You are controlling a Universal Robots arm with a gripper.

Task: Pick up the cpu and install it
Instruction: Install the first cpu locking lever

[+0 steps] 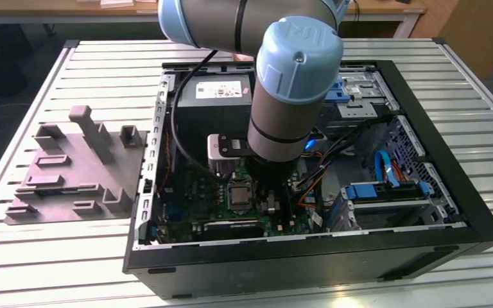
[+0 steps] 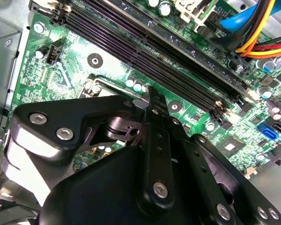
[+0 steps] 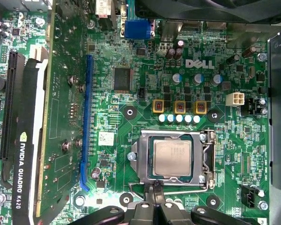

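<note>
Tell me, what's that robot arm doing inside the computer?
The arm reaches down into an open computer case, right over the green board. The cpu lies flat in the square socket on that board, inside its metal frame. The gripper hangs just beside the socket's edge and holds nothing that can be seen. A grey tray sits on the table beside the case.
</note>
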